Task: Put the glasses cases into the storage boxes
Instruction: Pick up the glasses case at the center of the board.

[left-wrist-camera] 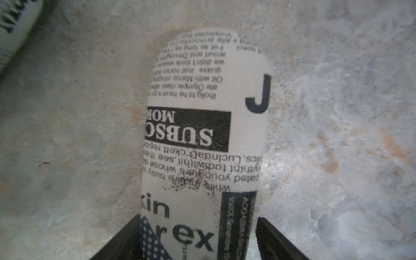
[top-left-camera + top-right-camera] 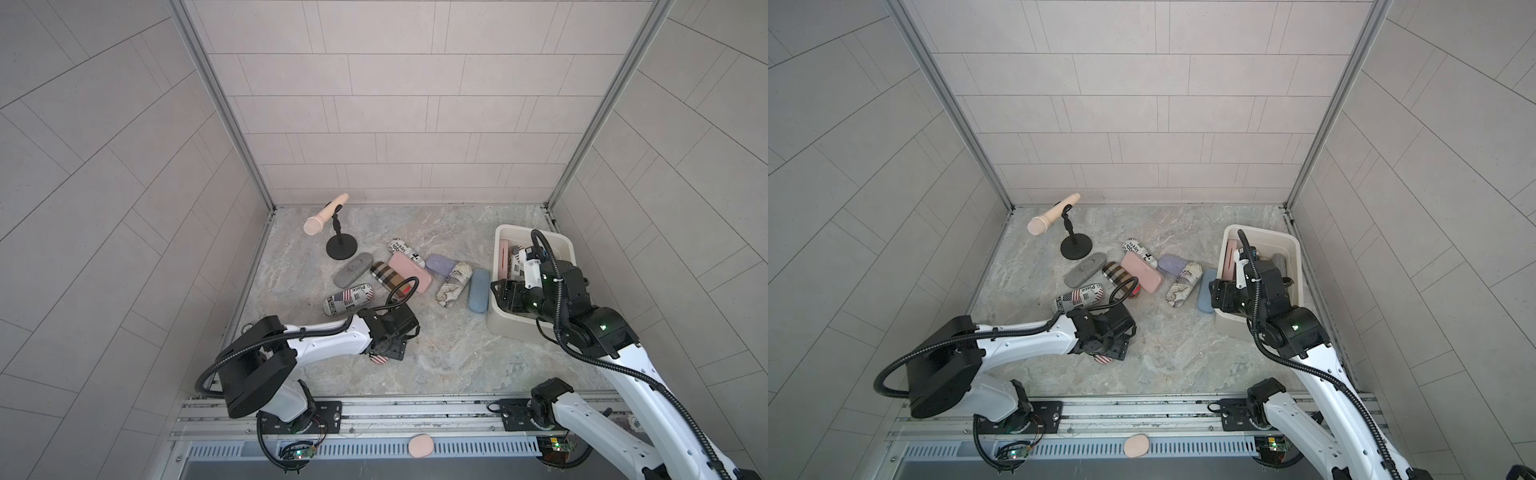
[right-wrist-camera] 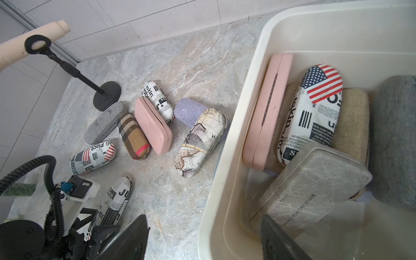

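Note:
A newspaper-print glasses case (image 1: 202, 135) lies flat on the marble table. My left gripper (image 1: 198, 217) is open astride its near end; one finger touches its side, and a thin gap shows at the other. In a top view only the case's striped end (image 2: 379, 359) shows under the gripper (image 2: 384, 353). The cream storage box (image 3: 258, 56) holds several cases: pink (image 3: 267, 108), flag-print (image 3: 313, 112), tan (image 3: 353, 126), marbled grey (image 3: 315, 184). My right gripper (image 3: 202, 216) hangs open and empty over the box's left rim, one finger inside, one outside.
More cases lie mid-table: grey (image 2: 353, 270), plaid (image 2: 388, 280), pink (image 2: 410, 272), lavender (image 2: 440, 264), map-print (image 2: 453, 286), light blue (image 2: 478, 295) against the box, flag-print (image 2: 348, 300) beside the left arm. A pink microphone on a black stand (image 2: 341, 247) stands at the back left.

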Controlling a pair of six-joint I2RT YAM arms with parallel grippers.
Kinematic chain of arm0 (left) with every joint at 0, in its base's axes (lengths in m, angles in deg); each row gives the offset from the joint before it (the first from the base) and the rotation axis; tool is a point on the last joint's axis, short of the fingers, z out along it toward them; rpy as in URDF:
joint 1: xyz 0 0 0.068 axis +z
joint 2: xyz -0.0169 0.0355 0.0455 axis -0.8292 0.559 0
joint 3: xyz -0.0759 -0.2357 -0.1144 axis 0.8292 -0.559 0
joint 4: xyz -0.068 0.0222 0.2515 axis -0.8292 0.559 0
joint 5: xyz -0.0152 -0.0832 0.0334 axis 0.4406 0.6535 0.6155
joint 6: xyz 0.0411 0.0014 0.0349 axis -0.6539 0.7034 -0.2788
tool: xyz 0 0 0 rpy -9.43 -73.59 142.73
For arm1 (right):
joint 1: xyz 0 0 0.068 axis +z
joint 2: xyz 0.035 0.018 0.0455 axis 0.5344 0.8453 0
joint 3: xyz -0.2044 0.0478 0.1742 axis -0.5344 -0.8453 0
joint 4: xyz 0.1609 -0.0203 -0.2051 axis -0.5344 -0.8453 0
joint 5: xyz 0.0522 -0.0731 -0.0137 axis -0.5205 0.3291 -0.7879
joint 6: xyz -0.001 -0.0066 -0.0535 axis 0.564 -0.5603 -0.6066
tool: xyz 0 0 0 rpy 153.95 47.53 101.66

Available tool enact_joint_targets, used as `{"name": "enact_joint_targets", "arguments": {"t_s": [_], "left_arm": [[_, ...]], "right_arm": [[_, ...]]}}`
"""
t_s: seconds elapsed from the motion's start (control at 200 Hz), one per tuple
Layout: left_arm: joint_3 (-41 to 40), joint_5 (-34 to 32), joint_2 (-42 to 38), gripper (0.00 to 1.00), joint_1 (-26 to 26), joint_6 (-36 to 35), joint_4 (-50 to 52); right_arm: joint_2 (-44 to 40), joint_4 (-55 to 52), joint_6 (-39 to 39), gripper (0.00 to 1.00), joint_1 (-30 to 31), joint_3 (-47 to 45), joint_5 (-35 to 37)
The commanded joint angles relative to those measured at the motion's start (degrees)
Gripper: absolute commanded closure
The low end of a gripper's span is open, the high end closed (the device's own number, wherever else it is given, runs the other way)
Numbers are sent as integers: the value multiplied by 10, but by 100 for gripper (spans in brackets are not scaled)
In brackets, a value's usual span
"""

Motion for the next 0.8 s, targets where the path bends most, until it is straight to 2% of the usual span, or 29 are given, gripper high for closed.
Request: {"name": "enact_joint_targets", "arguments": {"t_s": [0.0,0.07,0.19,0.34,0.415,0.5,0.635,0.79], "left_arm": [[7,4,25,21,-2,24,-7],[5,-10,21,34,-2,31,-7],[12,-25,-5,45,-2,33,-1],[57,-39,-54,47,-2,-3,9],[99,-37,-69,49,-2,-57,3],[152,-60,-75,52,1,-67,-14],[279,-53,-36,52,21,-118,-6],[352,-1,7,52,66,-168,-27]], "right_arm": [[0,-4,-2,21,3,12,14],[0,-3,1,21,3,12,13],[-1,-2,2,22,4,12,11],[1,10,6,24,5,13,-1],[6,22,10,25,5,14,-1],[2,28,29,25,5,23,29],[-11,91,22,22,5,14,45],[44,60,17,21,5,56,54]]}}
